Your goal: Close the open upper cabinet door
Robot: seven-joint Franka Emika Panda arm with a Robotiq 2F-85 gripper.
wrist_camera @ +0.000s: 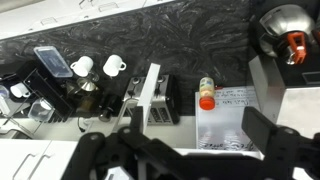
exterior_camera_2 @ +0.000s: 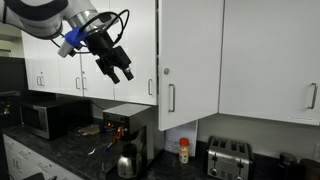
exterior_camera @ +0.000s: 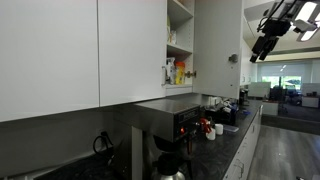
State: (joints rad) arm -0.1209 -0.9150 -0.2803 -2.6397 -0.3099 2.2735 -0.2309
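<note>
The upper cabinet door (exterior_camera_2: 192,60) is a tall narrow white slab with a slim silver bar handle (exterior_camera_2: 171,97) near its lower corner. It stands swung out from the cabinet and also shows in an exterior view (exterior_camera: 218,50), next to the open shelves (exterior_camera: 180,45). My gripper (exterior_camera_2: 118,68) is open and empty. It hangs in the air at the door's height, on the handle side, apart from the door. It also shows in an exterior view (exterior_camera: 264,46). In the wrist view the gripper (wrist_camera: 180,150) looks down at the counter, and the door is not clearly seen.
On the dark counter below are a coffee machine (exterior_camera_2: 125,125), a microwave (exterior_camera_2: 45,118), a toaster (exterior_camera_2: 228,158) and an orange-capped bottle (exterior_camera_2: 184,150). The wrist view shows the toaster (wrist_camera: 150,95), bottle (wrist_camera: 206,93) and white mugs (wrist_camera: 100,67). Closed white doors flank the cabinet.
</note>
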